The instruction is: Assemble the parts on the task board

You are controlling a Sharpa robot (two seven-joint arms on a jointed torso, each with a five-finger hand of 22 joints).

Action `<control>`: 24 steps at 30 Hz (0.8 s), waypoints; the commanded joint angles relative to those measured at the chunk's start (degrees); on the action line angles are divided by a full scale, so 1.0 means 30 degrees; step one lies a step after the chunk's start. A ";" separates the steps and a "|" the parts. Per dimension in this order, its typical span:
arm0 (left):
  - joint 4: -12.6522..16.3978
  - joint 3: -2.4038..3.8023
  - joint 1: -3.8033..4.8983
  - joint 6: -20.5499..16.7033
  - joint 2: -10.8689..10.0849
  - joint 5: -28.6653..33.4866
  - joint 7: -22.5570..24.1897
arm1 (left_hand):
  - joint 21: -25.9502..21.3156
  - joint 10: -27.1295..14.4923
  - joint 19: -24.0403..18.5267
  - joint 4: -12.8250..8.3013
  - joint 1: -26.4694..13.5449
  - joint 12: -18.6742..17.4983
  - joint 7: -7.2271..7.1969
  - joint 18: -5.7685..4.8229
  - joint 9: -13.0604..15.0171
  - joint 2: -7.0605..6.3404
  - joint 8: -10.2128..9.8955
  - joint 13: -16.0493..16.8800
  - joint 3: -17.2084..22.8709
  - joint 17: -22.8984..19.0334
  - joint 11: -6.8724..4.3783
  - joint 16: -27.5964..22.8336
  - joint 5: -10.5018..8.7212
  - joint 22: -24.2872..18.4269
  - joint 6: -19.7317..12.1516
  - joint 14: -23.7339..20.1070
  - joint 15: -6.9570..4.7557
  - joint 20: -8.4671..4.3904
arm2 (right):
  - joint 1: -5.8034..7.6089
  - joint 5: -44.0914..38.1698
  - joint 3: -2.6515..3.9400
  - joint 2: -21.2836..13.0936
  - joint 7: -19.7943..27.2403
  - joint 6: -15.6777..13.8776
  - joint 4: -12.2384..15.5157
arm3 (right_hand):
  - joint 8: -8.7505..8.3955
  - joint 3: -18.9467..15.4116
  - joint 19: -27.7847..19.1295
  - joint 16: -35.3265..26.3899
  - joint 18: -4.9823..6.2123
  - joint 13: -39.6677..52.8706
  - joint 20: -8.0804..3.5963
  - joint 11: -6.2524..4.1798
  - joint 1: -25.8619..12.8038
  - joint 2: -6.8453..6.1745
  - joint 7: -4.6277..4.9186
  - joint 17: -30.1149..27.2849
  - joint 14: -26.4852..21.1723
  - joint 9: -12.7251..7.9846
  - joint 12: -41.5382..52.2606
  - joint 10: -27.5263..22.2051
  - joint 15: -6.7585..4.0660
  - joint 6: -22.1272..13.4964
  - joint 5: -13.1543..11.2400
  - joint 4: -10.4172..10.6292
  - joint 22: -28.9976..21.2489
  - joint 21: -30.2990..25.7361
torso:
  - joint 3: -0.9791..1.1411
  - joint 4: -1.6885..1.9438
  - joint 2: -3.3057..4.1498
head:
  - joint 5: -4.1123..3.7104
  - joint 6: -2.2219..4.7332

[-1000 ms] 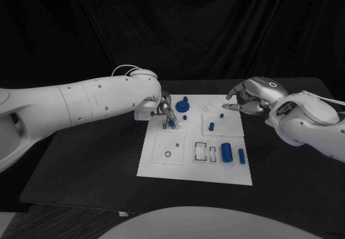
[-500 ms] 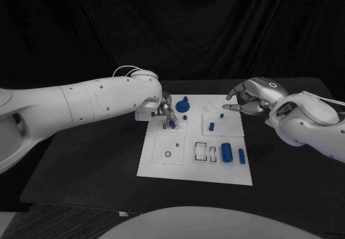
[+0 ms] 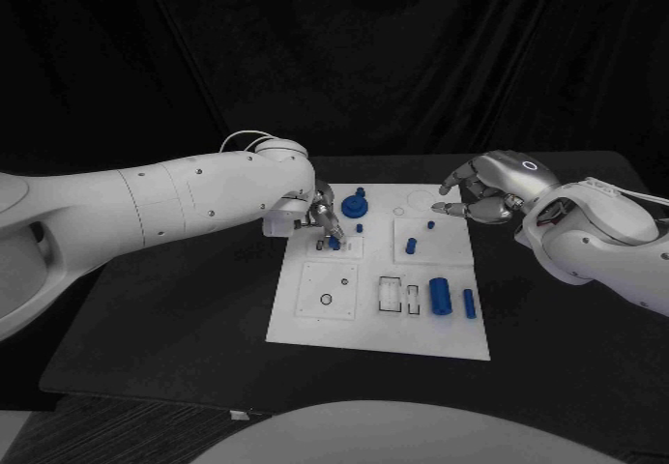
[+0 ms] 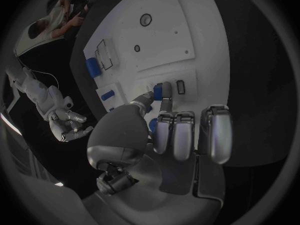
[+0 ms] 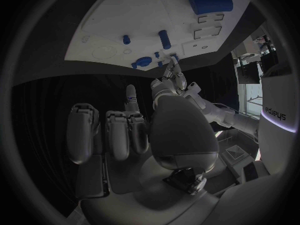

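Table: black table [image 3: 167, 319] under the white task board [image 3: 314, 324], which lies between the two hands.
Around the left hand: a blue round part [image 3: 354, 206] stands just beyond its fingertips; a small blue peg [image 3: 360, 228] stands beside them on the side toward the right hand.
Farther from the left hand: a large blue cylinder [image 3: 439, 295] and a slimmer blue bar [image 3: 469, 304] lie at the board's near right area, next to two rectangular slots [image 3: 400, 295].
Left hand: the left hand [image 3: 319, 215] reaches down onto the board's far left area, thumb and a finger pinched on a small blue part [image 4: 158, 91] at a small recess; other fingers curled.
Right hand: the right hand [image 3: 481, 193] hovers off the board's far right corner, fingers curled in, nothing in them.
Near the right hand: a blue short cylinder [image 3: 412, 246] and a tiny blue stud [image 3: 429, 224] sit on the board, just inward of its fingertips, apart from them.
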 commanded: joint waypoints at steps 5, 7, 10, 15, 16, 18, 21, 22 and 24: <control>-0.0044 0.0014 -0.0094 -0.0062 0.0040 0.0079 0.0377 | -0.0263 0.2087 -0.0191 -0.0351 -0.0250 0.0415 -0.0074 0.0098 0.0707 -0.0058 -0.0170 0.5189 0.2065 0.5311 -0.0168 0.0340 0.0489 0.2364 0.0194 0.2177 -0.0129 -0.0083 | -0.0050 -0.0120 0.0013 0.0000 -0.0360 0.0081 -0.0007 | 0.0034 0.0649 0.0520 0.0274 -0.0012 0.5041 0.0055 0.0154 0.0269 0.0310 0.0115 0.5127 0.1981 0.0104 0.0317 0.1791 0.0105 0.0005 0.0521 -0.0058 0.4298 0.0041 | 0.0000 0.0000 0.0012 | 0.0012 0.0003; -0.0054 0.0014 -0.0108 -0.0054 0.0048 0.0079 0.0392 | -0.0263 0.2087 -0.0191 -0.0351 -0.0250 0.0415 -0.0074 0.0098 0.0707 -0.0058 -0.0170 0.5189 0.2065 0.5311 -0.0168 0.0340 0.0489 0.2364 0.0194 0.2177 -0.0129 -0.0083 | -0.0050 -0.0120 0.0013 -0.0002 -0.0361 0.0085 -0.0008 | 0.0034 0.0649 0.0520 0.0274 -0.0012 0.5041 0.0055 0.0154 0.0269 0.0310 0.0115 0.5127 0.1981 0.0104 0.0317 0.1791 0.0105 0.0005 0.0521 -0.0058 0.4298 0.0041 | 0.0003 0.0006 0.0013 | -0.0002 0.0003; -0.0075 0.0014 -0.0129 -0.0044 0.0066 0.0079 0.0407 | -0.0263 0.2087 -0.0191 -0.0351 -0.0250 0.0415 -0.0074 0.0098 0.0707 -0.0058 -0.0170 0.5189 0.2065 0.5311 -0.0168 0.0340 0.0489 0.2364 0.0194 0.2177 -0.0129 -0.0083 | -0.0051 -0.0120 0.0013 -0.0006 -0.0363 0.0086 -0.0004 | 0.0034 0.0649 0.0520 0.0274 -0.0012 0.5041 0.0055 0.0154 0.0269 0.0310 0.0115 0.5127 0.1981 0.0104 0.0317 0.1791 0.0105 0.0005 0.0521 -0.0058 0.4298 0.0041 | 0.0002 0.0005 0.0013 | -0.0003 0.0003; -0.0110 0.0014 -0.0172 -0.0070 0.0100 0.0079 0.0445 | -0.0290 0.2087 -0.0202 -0.0366 -0.0257 0.0415 -0.0068 0.0103 0.0710 -0.0056 -0.0182 0.5189 0.2104 0.5311 -0.0165 0.0340 0.0487 0.2345 0.0180 0.2177 -0.0128 -0.0083 | -0.0053 -0.0120 0.0013 -0.0024 -0.0364 0.0072 0.0004 | 0.0034 0.0649 0.0520 0.0274 -0.0012 0.5041 0.0055 0.0154 0.0269 0.0310 0.0115 0.5127 0.1981 0.0104 0.0317 0.1791 0.0105 0.0005 0.0521 -0.0058 0.4298 0.0041 | -0.0003 0.0003 0.0014 | -0.0028 0.0003; -0.0117 0.0014 -0.0179 -0.0065 0.0107 0.0079 0.0444 | -0.0290 0.2087 -0.0202 -0.0366 -0.0257 0.0415 -0.0068 0.0103 0.0710 -0.0056 -0.0182 0.5189 0.2104 0.5311 -0.0165 0.0340 0.0487 0.2345 0.0180 0.2177 -0.0128 -0.0083 | -0.0053 -0.0120 0.0013 -0.0029 -0.0366 0.0073 0.0003 | 0.0034 0.0649 0.0520 0.0274 -0.0012 0.5041 0.0055 0.0154 0.0269 0.0310 0.0115 0.5127 0.1981 0.0104 0.0317 0.1791 0.0105 0.0005 0.0521 -0.0058 0.4298 0.0041 | -0.0002 0.0005 0.0013 | -0.0026 0.0003; -0.0131 0.0014 -0.0195 -0.0062 0.0118 0.0079 0.0455 | -0.0323 0.2087 -0.0222 -0.0376 -0.0262 0.0415 -0.0064 0.0111 0.0713 -0.0060 -0.0191 0.5189 0.2126 0.5311 -0.0163 0.0340 0.0485 0.2318 0.0170 0.2177 -0.0127 -0.0083 | -0.0053 -0.0120 0.0013 -0.0036 -0.0368 0.0071 0.0000 | 0.0025 0.0642 0.0510 0.0267 -0.0007 0.5041 0.0059 0.0158 0.0277 0.0313 0.0122 0.5110 0.1977 0.0099 0.0317 0.1791 0.0108 0.0004 0.0526 -0.0048 0.4291 0.0019 | -0.0001 0.0003 0.0009 | -0.0008 0.0003; -0.0146 0.0014 -0.0216 -0.0098 0.0117 0.0079 0.0476 | -0.0323 0.2087 -0.0222 -0.0376 -0.0262 0.0415 -0.0064 0.0111 0.0713 -0.0060 -0.0191 0.5189 0.2126 0.5311 -0.0163 0.0340 0.0485 0.2318 0.0170 0.2177 -0.0127 -0.0083 | -0.0053 -0.0120 0.0013 -0.0039 -0.0370 0.0076 -0.0008 | 0.0025 0.0642 0.0510 0.0267 -0.0007 0.5041 0.0059 0.0158 0.0277 0.0313 0.0122 0.5110 0.1977 0.0099 0.0317 0.1791 0.0108 0.0004 0.0526 -0.0048 0.4291 0.0019 | 0.0001 -0.0003 0.0006 | 0.0001 0.0003; -0.0148 0.0014 -0.0222 -0.0112 0.0115 0.0079 0.0494 | -0.0353 0.2087 -0.0241 -0.0381 -0.0270 0.0415 -0.0061 0.0120 0.0715 -0.0061 -0.0197 0.5189 0.2142 0.5311 -0.0160 0.0340 0.0481 0.2292 0.0164 0.2177 -0.0127 -0.0083 | -0.0053 -0.0120 0.0013 -0.0035 -0.0370 0.0078 -0.0014 | 0.0025 0.0642 0.0510 0.0267 -0.0007 0.5041 0.0059 0.0158 0.0277 0.0313 0.0122 0.5110 0.1977 0.0099 0.0317 0.1791 0.0108 0.0004 0.0526 -0.0048 0.4291 0.0019 | 0.0000 -0.0006 0.0008 | 0.0013 0.0003; -0.0136 0.0014 -0.0231 -0.0140 0.0103 0.0079 0.0521 | -0.0353 0.2087 -0.0241 -0.0381 -0.0270 0.0415 -0.0061 0.0120 0.0715 -0.0061 -0.0197 0.5189 0.2142 0.5311 -0.0160 0.0340 0.0481 0.2292 0.0164 0.2177 -0.0127 -0.0083 | -0.0055 -0.0120 0.0013 -0.0028 -0.0367 0.0081 -0.0022 | 0.0025 0.0642 0.0510 0.0267 -0.0007 0.5041 0.0059 0.0158 0.0277 0.0313 0.0122 0.5110 0.1977 0.0099 0.0317 0.1791 0.0108 0.0004 0.0526 -0.0048 0.4291 0.0019 | 0.0002 -0.0004 0.0011 | 0.0025 0.0003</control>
